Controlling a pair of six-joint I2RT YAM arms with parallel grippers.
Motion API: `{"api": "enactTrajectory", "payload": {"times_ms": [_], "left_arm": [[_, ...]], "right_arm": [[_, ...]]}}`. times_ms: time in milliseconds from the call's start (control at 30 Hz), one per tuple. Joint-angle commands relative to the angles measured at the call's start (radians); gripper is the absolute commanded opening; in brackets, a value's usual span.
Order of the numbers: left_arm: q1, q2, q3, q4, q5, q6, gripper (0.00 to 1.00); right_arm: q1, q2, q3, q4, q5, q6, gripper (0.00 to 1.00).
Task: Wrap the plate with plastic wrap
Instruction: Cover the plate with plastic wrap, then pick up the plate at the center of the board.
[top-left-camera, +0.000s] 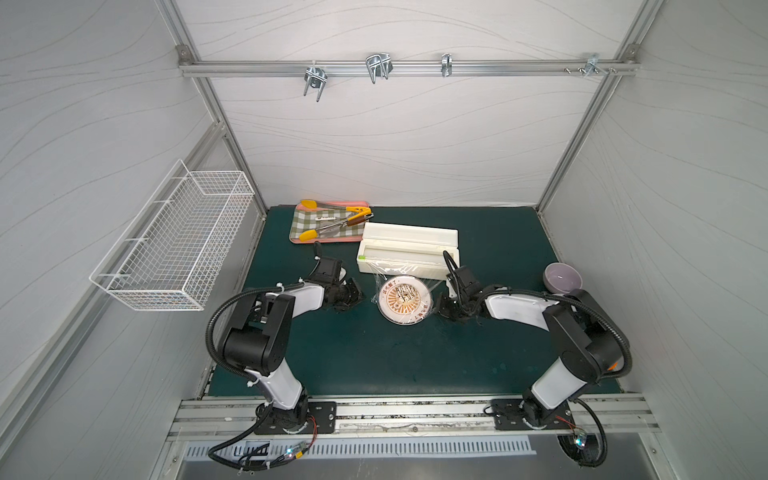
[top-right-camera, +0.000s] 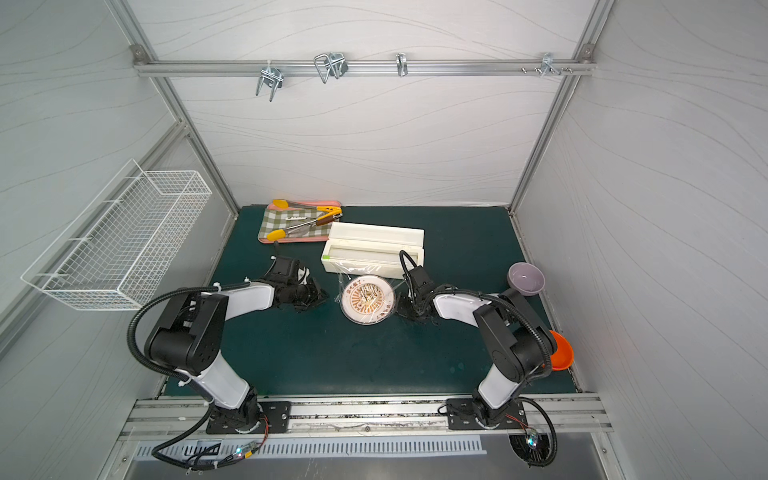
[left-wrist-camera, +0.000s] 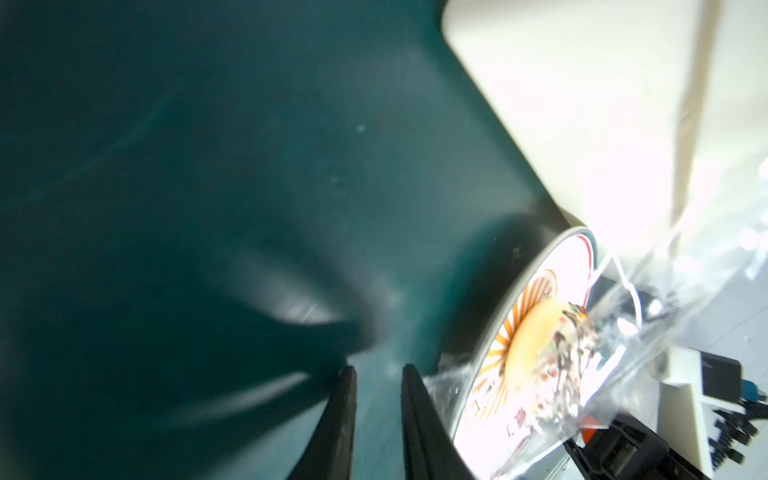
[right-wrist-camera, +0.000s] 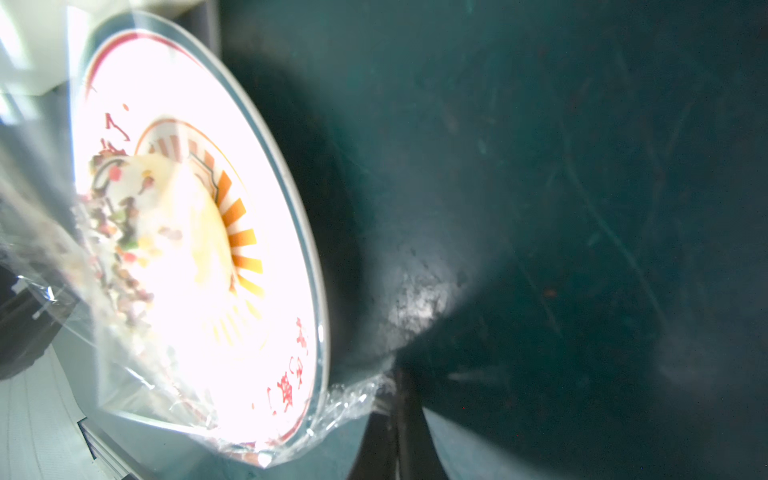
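pinching plastic wrap (right-wrist-camera: 353, 399), right end effector (right-wrist-camera: 398, 382)

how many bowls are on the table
2. A lilac bowl sits at the table's right edge; an orange bowl lies nearer the front along that edge, partly hidden behind the right arm. The arms might hide more.

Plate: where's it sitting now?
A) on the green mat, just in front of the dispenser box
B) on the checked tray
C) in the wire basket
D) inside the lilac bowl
A: in both top views the plate lies flat on the green mat, just in front of the cream dispenser box, with plastic wrap draped over it.
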Motion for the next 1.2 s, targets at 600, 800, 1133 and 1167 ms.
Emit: {"api": "enactTrajectory", "payload": {"times_ms": [600, 800, 1133, 1167], "left_arm": [[-0.145, -0.013, -0.054, 0.243, 0.04, -0.031, 0.32], [-0.146, 0.056, -0.035, 0.31, 0.039, -0.047, 0.29], [-0.144, 0.136, -0.058, 0.425, 0.055, -0.076, 0.18], [-0.144, 0.136, -0.069, 0.454, 0.06, -0.089, 0.16]], "right_arm": [[-0.005, 0.108, -0.033, 0.055, 0.14, 0.019, 0.0], [-0.005, 0.112, -0.032, 0.059, 0.139, 0.021, 0.0], [-0.005, 0.125, -0.03, 0.064, 0.145, 0.028, 0.0], [-0.004, 0.125, -0.033, 0.065, 0.148, 0.032, 0.0]]}}
